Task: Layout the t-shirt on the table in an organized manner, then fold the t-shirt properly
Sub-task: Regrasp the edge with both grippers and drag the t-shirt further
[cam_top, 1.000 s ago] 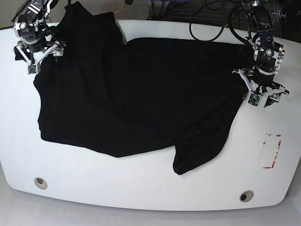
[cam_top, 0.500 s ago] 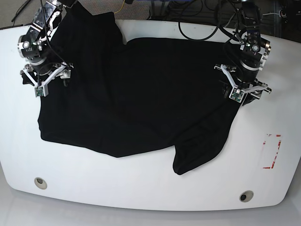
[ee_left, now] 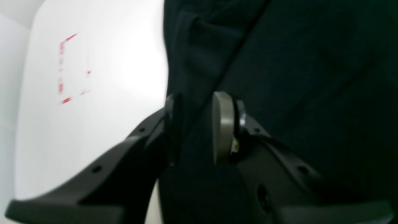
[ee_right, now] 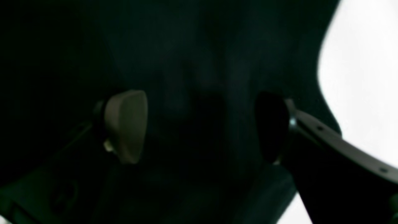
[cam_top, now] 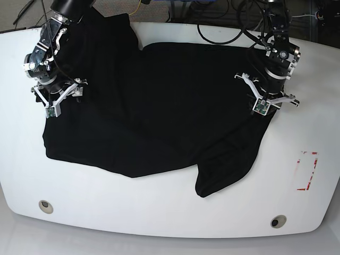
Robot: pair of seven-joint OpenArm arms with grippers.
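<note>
Now we see the t-shirt (cam_top: 159, 106), soft plain black cloth, spread rumpled across the glossy white table (cam_top: 159, 212), one sleeve trailing toward the red outline mark (cam_top: 307, 171). Our left gripper (ee_left: 194, 127) is closing above the shirt's edge nearest that mark. Our right gripper (ee_right: 199, 124) stands spread over cloth at the shirt's opposite side.

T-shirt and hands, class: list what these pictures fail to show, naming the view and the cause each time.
- Base view: the t-shirt's top-left part runs past the table edge and out of frame.
- Base view: both hands' fingertips are too small to read against black cloth.
- Right wrist view: the right hand sits over dark, blurred fabric; contact is unclear.
- Left wrist view: the left hand hovers over a fold; blur hides how far below it lies.
</note>
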